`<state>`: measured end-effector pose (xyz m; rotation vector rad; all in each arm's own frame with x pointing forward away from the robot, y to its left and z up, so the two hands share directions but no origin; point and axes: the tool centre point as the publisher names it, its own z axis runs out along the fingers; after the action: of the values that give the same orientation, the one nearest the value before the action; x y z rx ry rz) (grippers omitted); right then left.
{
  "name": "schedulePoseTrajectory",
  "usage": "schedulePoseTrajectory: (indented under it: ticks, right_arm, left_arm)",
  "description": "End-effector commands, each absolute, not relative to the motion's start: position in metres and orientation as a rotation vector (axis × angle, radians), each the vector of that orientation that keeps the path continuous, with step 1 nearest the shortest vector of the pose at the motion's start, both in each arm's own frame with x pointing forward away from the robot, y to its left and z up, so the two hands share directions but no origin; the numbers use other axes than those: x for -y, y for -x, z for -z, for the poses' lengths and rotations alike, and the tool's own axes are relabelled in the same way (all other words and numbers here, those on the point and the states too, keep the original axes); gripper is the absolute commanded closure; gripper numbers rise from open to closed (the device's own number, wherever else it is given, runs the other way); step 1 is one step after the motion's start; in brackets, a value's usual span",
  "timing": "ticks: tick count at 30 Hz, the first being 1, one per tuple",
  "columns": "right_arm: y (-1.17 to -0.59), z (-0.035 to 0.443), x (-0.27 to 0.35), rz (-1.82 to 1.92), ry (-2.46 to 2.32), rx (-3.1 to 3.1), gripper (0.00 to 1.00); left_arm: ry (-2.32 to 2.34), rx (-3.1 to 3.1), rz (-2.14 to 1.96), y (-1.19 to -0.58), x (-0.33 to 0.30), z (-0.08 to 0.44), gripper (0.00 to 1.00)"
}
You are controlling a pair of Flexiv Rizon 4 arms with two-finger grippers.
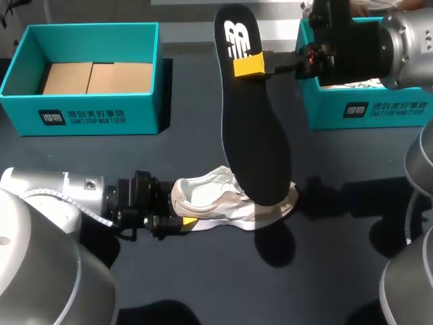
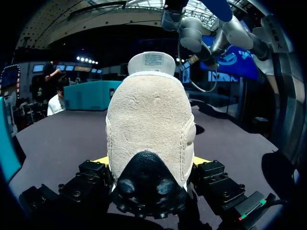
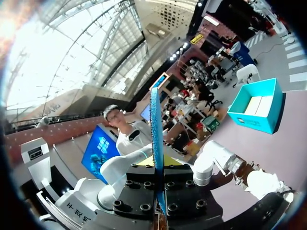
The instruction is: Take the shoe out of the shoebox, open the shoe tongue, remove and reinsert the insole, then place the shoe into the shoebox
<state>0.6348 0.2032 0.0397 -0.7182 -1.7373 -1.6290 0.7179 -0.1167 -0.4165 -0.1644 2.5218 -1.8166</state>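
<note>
A white shoe (image 1: 223,203) stands upright on the dark table, heel toward my left arm. My left gripper (image 1: 184,218) is shut on the heel. In the left wrist view the beige heel (image 2: 151,124) fills the space between the yellow tips of the left gripper (image 2: 152,165), which press it from both sides. My right gripper (image 1: 249,66) is shut on the heel end of the black insole (image 1: 254,128), held upright, its toe end in the air, well above the shoe. The right wrist view shows the insole (image 3: 155,124) edge-on, clamped in the right gripper (image 3: 159,172).
A teal shoebox (image 1: 88,112) with brown cardboard inside stands at the back left. A second teal box (image 1: 365,112) stands at the back right, partly behind my right arm. Bare table lies in front of the shoe.
</note>
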Motion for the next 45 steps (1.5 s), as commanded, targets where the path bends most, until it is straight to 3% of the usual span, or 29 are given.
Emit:
schedulePoseTrajectory:
  ticks: [1, 15, 18, 45]
  right_arm:
    - [-0.631, -0.038, -0.204, 1.638, 0.726, 1.734, 1.0]
    - [-0.631, -0.038, -0.204, 1.638, 0.726, 1.734, 1.0]
    - [-0.631, -0.038, -0.204, 1.638, 0.726, 1.734, 1.0]
    - [-0.631, -0.038, -0.204, 1.638, 0.726, 1.734, 1.0]
  left_arm:
    - [0.168, -2.521, 1.814, -0.717, 0.118, 0.421, 1.0]
    - [0.155, -2.531, 1.791, -0.715, 0.116, 0.418, 1.0]
    - [0.141, -2.565, 1.762, -0.711, 0.112, 0.412, 0.0]
    - [0.17, -2.76, 1.4, -0.704, 0.088, 0.372, 0.0]
